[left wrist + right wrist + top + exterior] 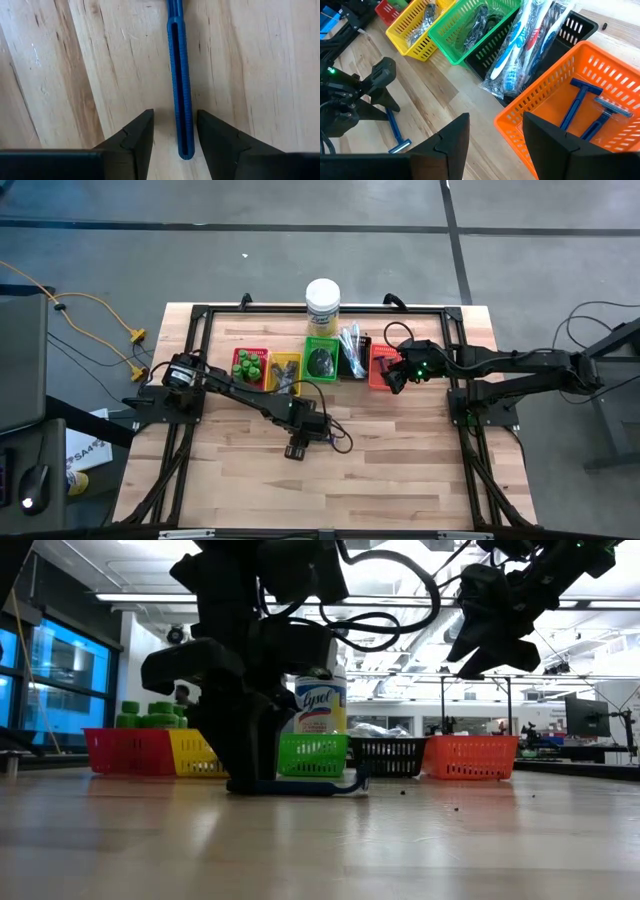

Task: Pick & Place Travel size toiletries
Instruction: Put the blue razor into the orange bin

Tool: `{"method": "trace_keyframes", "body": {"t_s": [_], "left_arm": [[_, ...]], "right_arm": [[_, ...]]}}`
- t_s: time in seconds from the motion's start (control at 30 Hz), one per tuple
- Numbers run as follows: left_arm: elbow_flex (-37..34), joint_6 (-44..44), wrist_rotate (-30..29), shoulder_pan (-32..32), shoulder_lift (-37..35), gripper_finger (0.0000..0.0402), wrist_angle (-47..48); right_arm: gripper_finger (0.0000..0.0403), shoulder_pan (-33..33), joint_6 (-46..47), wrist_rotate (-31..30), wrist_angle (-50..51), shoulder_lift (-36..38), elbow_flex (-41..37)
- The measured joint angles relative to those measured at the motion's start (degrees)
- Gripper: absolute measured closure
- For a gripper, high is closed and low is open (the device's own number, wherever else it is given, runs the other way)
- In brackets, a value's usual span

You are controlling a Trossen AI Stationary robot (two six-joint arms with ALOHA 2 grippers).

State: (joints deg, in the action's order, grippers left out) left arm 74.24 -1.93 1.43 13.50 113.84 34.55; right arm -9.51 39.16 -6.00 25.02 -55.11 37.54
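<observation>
From where I stand the left gripper (174, 131) is down on the table (400, 480) toward six o'clock of the tray row, its fingers straddling the handle of a dark-blue razor (179, 75) lying flat on the wood. There are gaps on both sides, so it is not gripping yet. The right gripper (492, 135) hangs over the orange tray (555, 107) at roughly three o'clock, fingers apart, holding nothing; two razors already lie in that tray.

The risk I see is the thin, flat handle. If the fingers close off-centre, one pad may push it sideways or pinch only an edge, and the razor could twist out during the lift.
</observation>
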Motion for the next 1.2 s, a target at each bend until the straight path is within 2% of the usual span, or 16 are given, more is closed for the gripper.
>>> {"method": "trace_keyframes", "body": {"t_s": [0.67,0.77,1.03,1.2], "left_arm": [[-0.04,-1.53,1.07,0.86,2.21,0.0263,1.52],[-0.07,-1.54,1.06,1.08,2.21,0.0284,1.5],[-0.07,-1.75,4.01,1.07,2.21,0.0373,1.58],[-0.11,-1.84,8.43,1.4,2.25,0.0387,1.83]], "right_arm": [[0.0229,0.01,0.0,0.17,0.01,0.0,0.0],[0.0229,0.0,0.0,0.17,0.0,0.0,0.0],[0.0229,0.01,0.0,0.2,0.02,0.0,0.0],[0.0229,-0.01,-0.07,0.22,0.0,0.0,0.0]]}}
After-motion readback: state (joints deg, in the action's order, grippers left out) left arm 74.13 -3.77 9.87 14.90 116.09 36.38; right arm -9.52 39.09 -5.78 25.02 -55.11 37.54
